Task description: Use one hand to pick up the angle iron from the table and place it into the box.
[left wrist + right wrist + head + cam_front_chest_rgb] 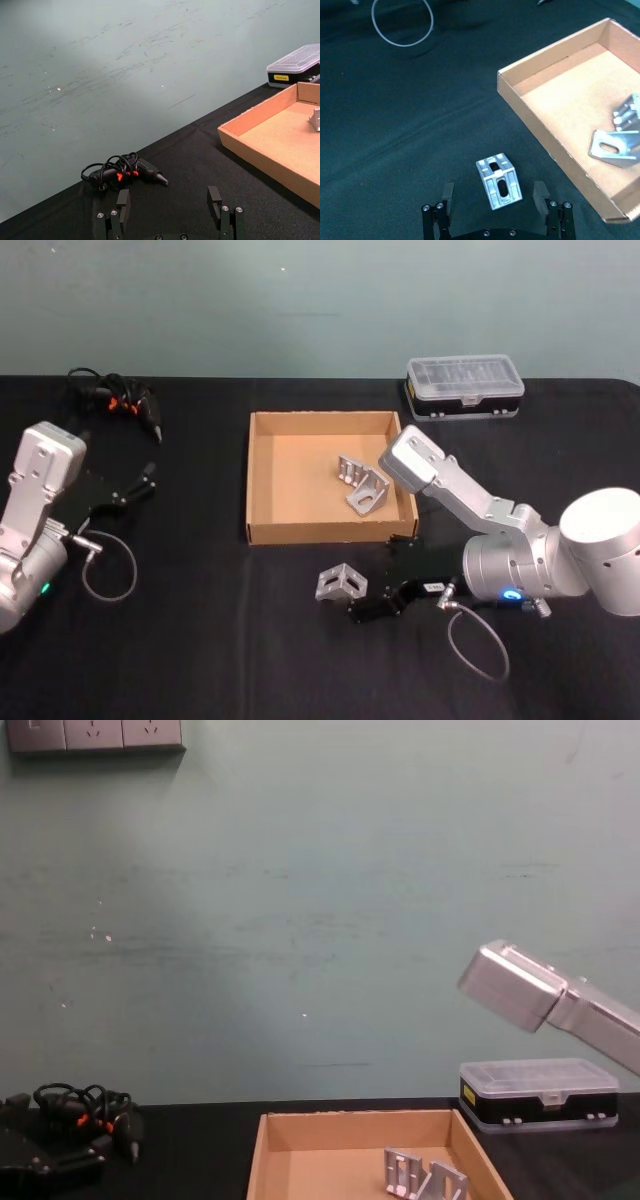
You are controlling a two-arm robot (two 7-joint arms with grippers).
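One silver angle iron (341,583) lies on the black table (200,640), just in front of the box's near wall. My right gripper (372,585) is beside it, open. In the right wrist view the angle iron (499,181) sits between the spread fingertips (540,192) of the right gripper (494,194), and neither one touches it. The tan cardboard box (265,480) holds two more angle irons (362,485) near its right wall. My left gripper (140,483) is parked at the table's left side, open and holding nothing.
A black plastic case with a clear lid (464,387) stands behind the box at the back right. A black tool with coiled cables (115,400) lies at the back left. Loose cable loops (110,565) lie by each arm.
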